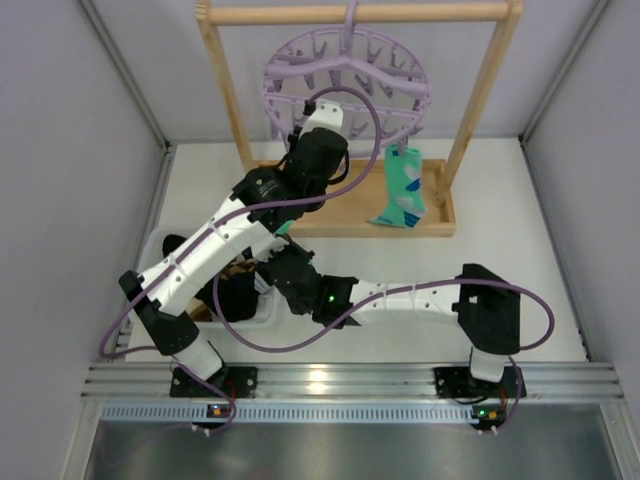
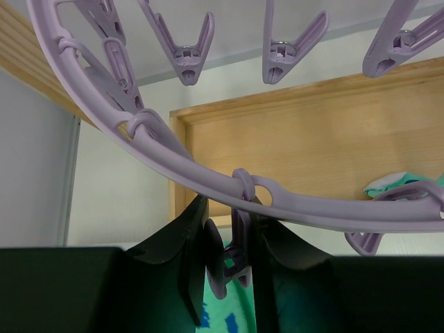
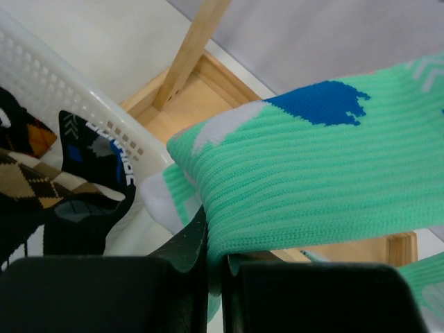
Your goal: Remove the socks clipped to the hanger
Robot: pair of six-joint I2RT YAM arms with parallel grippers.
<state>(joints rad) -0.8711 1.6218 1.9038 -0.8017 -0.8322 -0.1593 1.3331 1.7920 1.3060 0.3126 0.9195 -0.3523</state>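
One white basket [image 3: 64, 84], socks [image 3: 31, 177] inside

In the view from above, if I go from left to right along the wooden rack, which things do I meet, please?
The left upright of the wooden rack → left gripper, closed on a hanger peg → hanging mint sock → right upright of the rack.
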